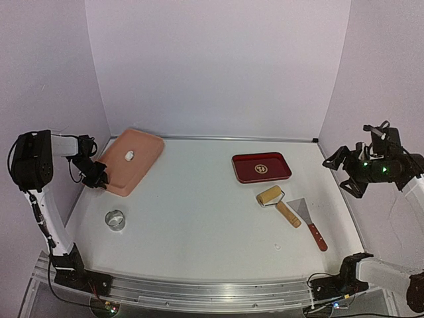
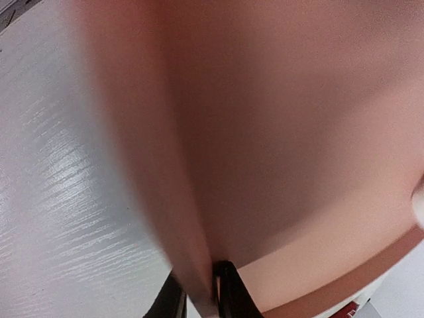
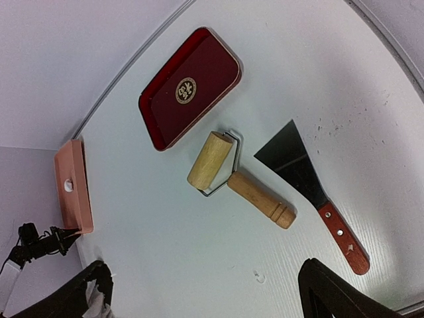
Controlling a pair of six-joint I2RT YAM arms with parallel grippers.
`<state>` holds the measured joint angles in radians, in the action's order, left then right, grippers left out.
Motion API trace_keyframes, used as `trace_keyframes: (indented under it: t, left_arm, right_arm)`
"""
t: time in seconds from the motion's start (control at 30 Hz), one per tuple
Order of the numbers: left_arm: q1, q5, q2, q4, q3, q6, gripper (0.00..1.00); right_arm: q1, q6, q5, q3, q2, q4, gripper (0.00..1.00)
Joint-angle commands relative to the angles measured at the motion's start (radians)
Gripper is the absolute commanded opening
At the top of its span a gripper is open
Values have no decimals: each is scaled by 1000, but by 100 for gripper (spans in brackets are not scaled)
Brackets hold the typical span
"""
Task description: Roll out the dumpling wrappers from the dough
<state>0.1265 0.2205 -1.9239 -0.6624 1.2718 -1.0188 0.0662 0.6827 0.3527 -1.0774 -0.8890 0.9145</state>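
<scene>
- Dough [image 1: 130, 156], a small soft white lump, sits on the pink rounded rectangular board [image 1: 142, 149] at the far left of the white table [image 1: 199, 225].
- Left gripper [image 1: 101, 177] is at the board's near-left edge. In the wrist view its black fingers [image 2: 232, 295] stand close together, with the thin rim clamped between them.
- Right gripper [image 1: 351, 177] hangs raised at the right edge, jaws wide apart, holding nothing.
- Small metal ring [image 1: 115, 220] stands near left, apart from the board.
- Red rectangular tray [image 1: 261, 167] lies far right. Nearer lie the wooden roller [image 1: 278, 202] and the metal scraper with a red-brown handle [image 1: 310, 224], close side by side.
</scene>
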Motion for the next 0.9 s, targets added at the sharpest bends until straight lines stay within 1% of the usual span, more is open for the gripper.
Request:
trace_keyframes:
  t: [0.0,0.07,0.27,0.5,0.73,0.87]
  left_arm:
    - [-58,16,-14,-23,61,152,9]
    - [-95,9,-21,-73,100,211,6]
    - [-213,-6,-44,-200,178,376,4]
    - [-288,37,-60,-304,228,438,3]
    - [-441,42,-91,-381,280,461,3]
    - [-518,46,-105,-408,292,457,3]
  right_arm:
    - [2,-35,-28,-36,-4,22,98]
    - [2,-41,-30,-38,-4,25,98]
    - [2,-58,-34,-37,-1,31,98]
    - [2,-73,-23,-36,1,38,98]
    - [3,-86,-13,-30,7,51,98]
    - [2,-103,24,-19,6,55,98]
